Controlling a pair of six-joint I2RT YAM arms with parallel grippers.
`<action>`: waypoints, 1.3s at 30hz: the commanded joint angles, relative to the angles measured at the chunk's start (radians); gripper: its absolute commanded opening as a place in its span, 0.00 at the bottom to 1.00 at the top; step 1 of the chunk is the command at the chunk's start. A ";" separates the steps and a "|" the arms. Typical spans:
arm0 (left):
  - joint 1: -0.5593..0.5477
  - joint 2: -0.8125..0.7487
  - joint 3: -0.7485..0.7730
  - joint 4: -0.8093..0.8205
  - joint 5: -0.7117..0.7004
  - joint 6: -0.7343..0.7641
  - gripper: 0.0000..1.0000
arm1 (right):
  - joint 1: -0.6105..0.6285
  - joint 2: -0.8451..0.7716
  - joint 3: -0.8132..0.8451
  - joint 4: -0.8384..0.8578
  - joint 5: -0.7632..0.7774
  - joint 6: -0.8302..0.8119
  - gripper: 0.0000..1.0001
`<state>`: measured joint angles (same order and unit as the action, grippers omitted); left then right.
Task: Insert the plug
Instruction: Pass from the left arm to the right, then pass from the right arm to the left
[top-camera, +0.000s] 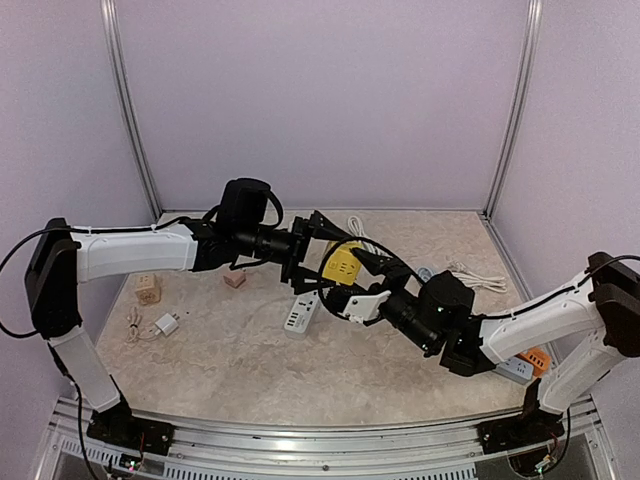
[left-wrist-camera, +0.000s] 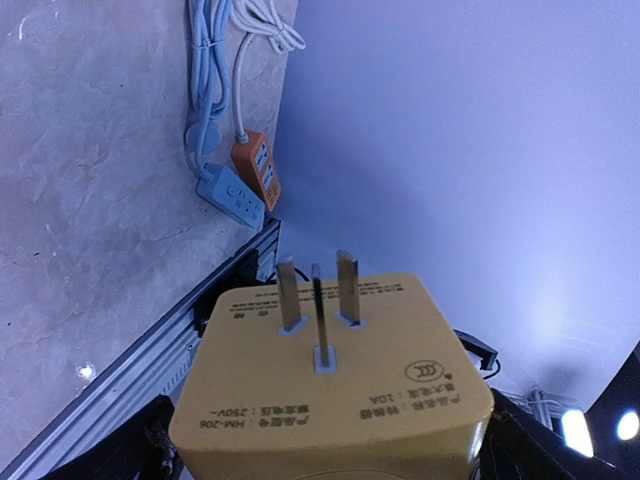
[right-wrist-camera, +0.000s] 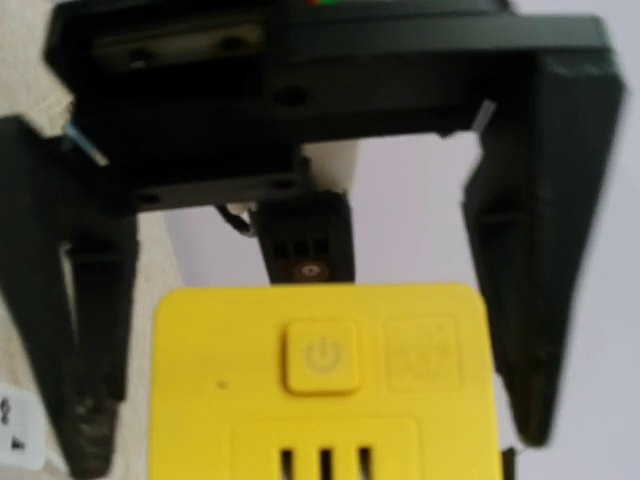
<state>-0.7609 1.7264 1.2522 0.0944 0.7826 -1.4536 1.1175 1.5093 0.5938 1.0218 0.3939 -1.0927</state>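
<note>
- The left hand (top-camera: 322, 255) stands wide open around the yellow cube-shaped plastic plug (right-wrist-camera: 320, 380). Its black fingers (right-wrist-camera: 95, 330) flank the cube on either side with a gap showing.
- The right hand (top-camera: 358, 295) is half closed and grips the cube from the other end.
- The cube hangs in the air between the two hands, above the table (top-camera: 250, 360), with its metal prongs (left-wrist-camera: 315, 300) bare.

Left arm (top-camera: 130, 250), right arm (top-camera: 545, 312): white shells, black joints, black cable loops. Left hand (right-wrist-camera: 310, 435): matte black, angular fingers (right-wrist-camera: 525, 300).
</note>
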 joint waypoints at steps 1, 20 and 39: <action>0.007 -0.071 0.020 -0.024 0.003 0.082 0.99 | 0.006 -0.090 0.003 -0.007 -0.030 0.089 0.21; -0.002 -0.467 -0.064 -0.135 -0.060 1.063 0.99 | -0.071 -0.610 -0.065 -0.302 -0.437 0.795 0.18; -0.269 -0.333 0.129 -0.290 -0.036 1.523 0.99 | -0.102 -0.607 -0.166 0.109 -0.748 1.401 0.18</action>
<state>-0.9958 1.3518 1.3399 -0.1253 0.7853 -0.0303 1.0298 0.8856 0.4343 0.9848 -0.3042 0.1936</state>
